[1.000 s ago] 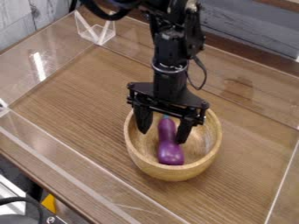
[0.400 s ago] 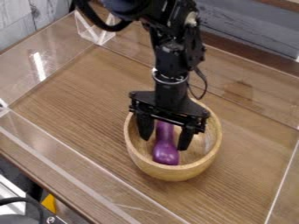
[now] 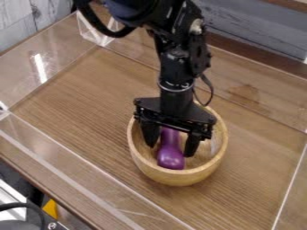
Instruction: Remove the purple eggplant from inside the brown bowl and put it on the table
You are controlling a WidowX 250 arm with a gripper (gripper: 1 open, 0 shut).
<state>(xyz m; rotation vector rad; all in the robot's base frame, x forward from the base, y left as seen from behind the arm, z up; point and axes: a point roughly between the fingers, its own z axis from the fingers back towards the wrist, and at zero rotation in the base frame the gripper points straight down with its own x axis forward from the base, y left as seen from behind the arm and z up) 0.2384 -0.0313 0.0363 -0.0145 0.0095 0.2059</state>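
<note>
The purple eggplant [image 3: 173,151] lies lengthwise inside the brown bowl [image 3: 206,164], which sits on the table [image 3: 84,99] toward the near right. My gripper [image 3: 173,141] points straight down into the bowl and stands open, one black finger [image 3: 149,136] to the left of the eggplant and the other to its right. The fingers straddle the eggplant's upper half; I cannot tell whether they touch it. The arm hides the eggplant's far end.
Low clear acrylic walls [image 3: 42,148] border the tabletop on the left and near sides. A small clear stand [image 3: 100,34] sits at the back left corner. Bare wood stretches to the left of the bowl.
The gripper has sunk slightly deeper into the bowl around the eggplant. The jaws remain wide apart and the eggplant has shifted slightly to the left.
</note>
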